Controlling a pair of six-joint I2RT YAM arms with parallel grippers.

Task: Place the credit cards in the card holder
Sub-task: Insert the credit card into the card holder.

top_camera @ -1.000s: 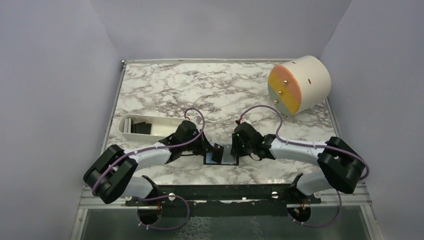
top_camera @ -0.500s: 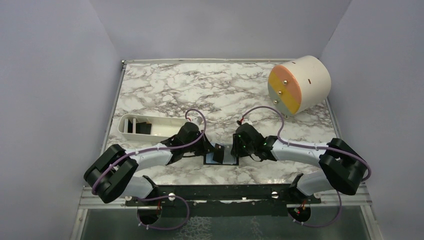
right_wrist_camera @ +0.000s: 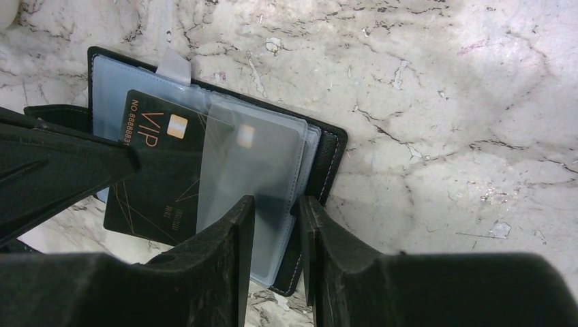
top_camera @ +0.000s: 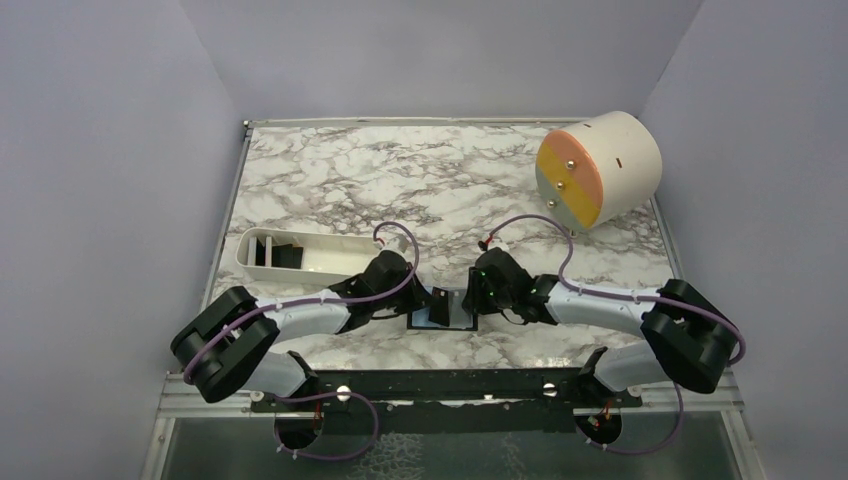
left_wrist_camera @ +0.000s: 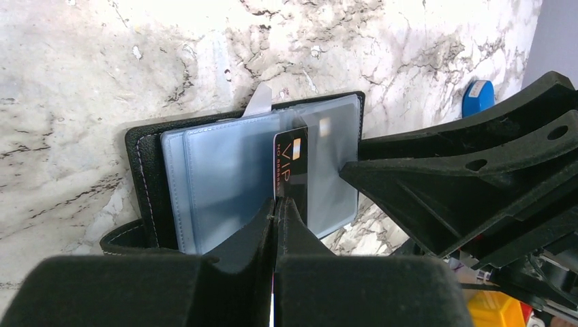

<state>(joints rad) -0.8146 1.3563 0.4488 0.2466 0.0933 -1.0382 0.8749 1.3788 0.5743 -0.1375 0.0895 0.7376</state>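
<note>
Low in the middle of the top view, between the two arms, the holder (top_camera: 440,312) lies open on the marble desk (top_camera: 400,180), black cover down and pale blue clear sleeves up. From the left, the left tool (left_wrist_camera: 276,204) is clamped tight on the near edge of a black card (left_wrist_camera: 292,163) printed VIP, with a small gold chip. The card stands across the holder's sleeves, and in the right wrist view its right part lies under a clear sleeve while the rest is bare. From the right, the right tool (right_wrist_camera: 272,204) has its jaws a narrow way apart over the sleeves at the holder's right side. In the left wrist view one fingertip (left_wrist_camera: 349,170) touches the sleeve just beside the card. Left of centre in the top view, a white tray (top_camera: 320,262) sits behind the left arm with more dark cards (top_camera: 283,255) in it. A cream drum (top_camera: 630,150) with an orange and yellow face lies at the upper right. A blue block (left_wrist_camera: 477,95) shows at the right edge of the left wrist view.
</note>
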